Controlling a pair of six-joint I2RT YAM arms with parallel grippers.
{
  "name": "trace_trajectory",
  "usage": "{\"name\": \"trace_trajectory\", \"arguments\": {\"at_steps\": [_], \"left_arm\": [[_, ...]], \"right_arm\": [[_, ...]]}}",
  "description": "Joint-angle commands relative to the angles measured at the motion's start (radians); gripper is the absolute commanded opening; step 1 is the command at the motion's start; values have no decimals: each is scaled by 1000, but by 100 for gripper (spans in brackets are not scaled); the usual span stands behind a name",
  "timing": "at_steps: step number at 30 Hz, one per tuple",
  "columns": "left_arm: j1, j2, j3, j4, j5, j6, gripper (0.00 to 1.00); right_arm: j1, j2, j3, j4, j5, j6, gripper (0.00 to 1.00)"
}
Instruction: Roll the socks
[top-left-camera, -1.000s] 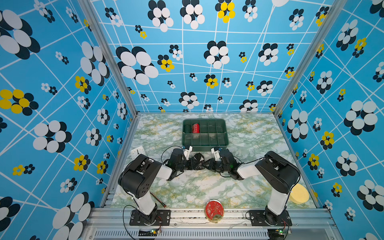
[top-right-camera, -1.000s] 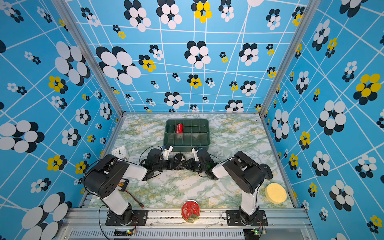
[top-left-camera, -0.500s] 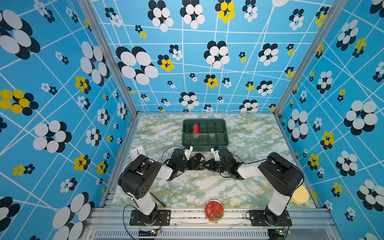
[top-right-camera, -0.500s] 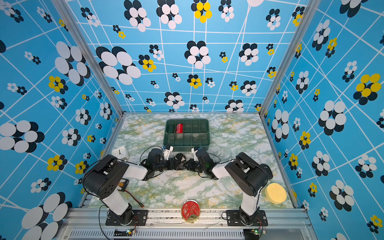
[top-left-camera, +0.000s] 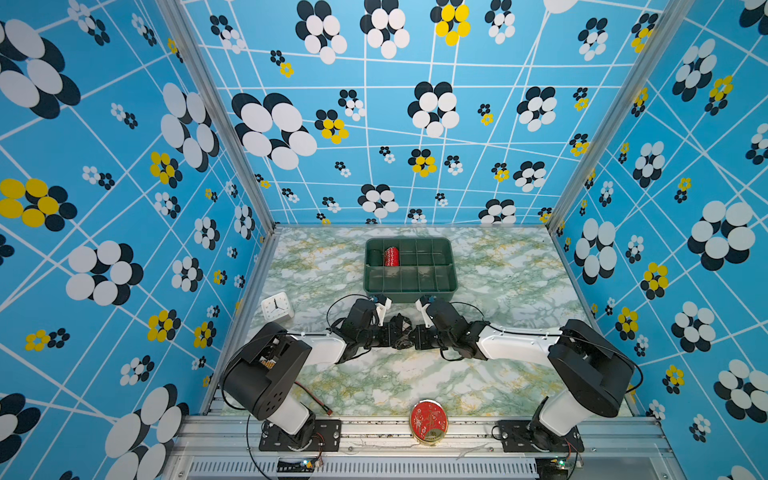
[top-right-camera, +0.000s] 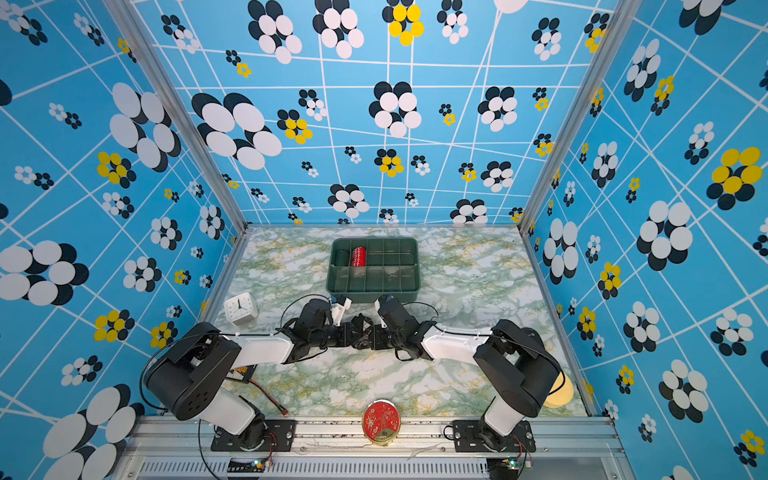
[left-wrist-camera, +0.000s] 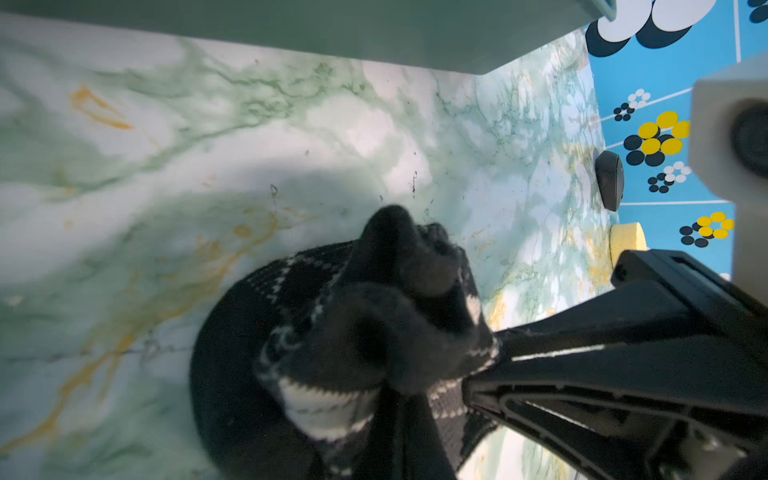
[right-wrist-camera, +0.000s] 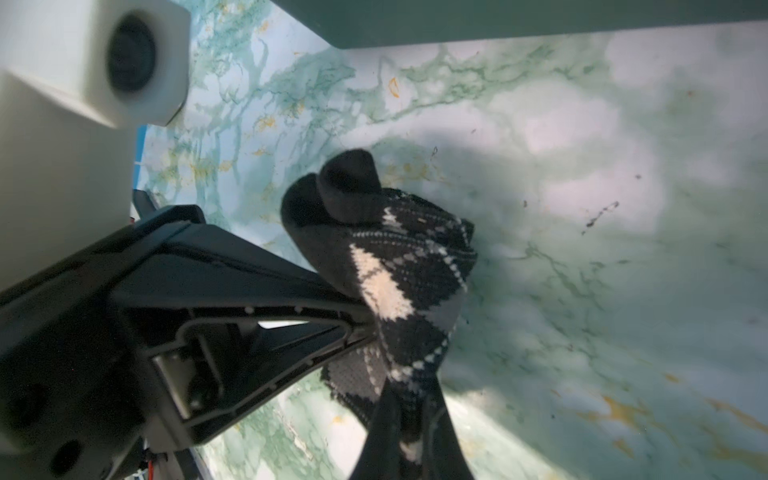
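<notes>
The socks (top-left-camera: 401, 330) (top-right-camera: 360, 329) are a bunched black bundle with a grey and white argyle pattern, just above the marble table in front of the tray. Both grippers meet at the bundle from opposite sides. My left gripper (top-left-camera: 392, 337) (left-wrist-camera: 399, 440) is shut on the socks (left-wrist-camera: 365, 332), its fingers buried in the fabric. My right gripper (top-left-camera: 411, 337) (right-wrist-camera: 411, 436) is shut on the socks (right-wrist-camera: 399, 266) from the other side. A plain black toe end sticks up from the bundle.
A green divided tray (top-left-camera: 409, 293) stands just behind the grippers, with a red roll (top-left-camera: 391, 256) and a dark green roll (top-left-camera: 375, 257) in its back left compartments. A white clock (top-left-camera: 276, 306) sits left, a red round tin (top-left-camera: 429, 422) on the front rail, a yellow sponge (top-right-camera: 559, 392) front right.
The right gripper's jaws have closed on the socks. Both arms stay almost in place at the middle of the table.
</notes>
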Motion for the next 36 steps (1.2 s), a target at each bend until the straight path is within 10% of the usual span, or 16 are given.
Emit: {"name": "trace_trajectory", "arguments": {"at_steps": [1,17,36], "left_arm": [[-1,20,-25,-237,-99,29,0],[-18,55,-13,-314,-147,39,0],[18,75,-105,-158,-64,22,0]], "right_arm": [[12,-39,39,-100,55,-52,0],[51,-15,102,-169,60,-89,2],[-10,-105,14,-27,-74,8,29]]}}
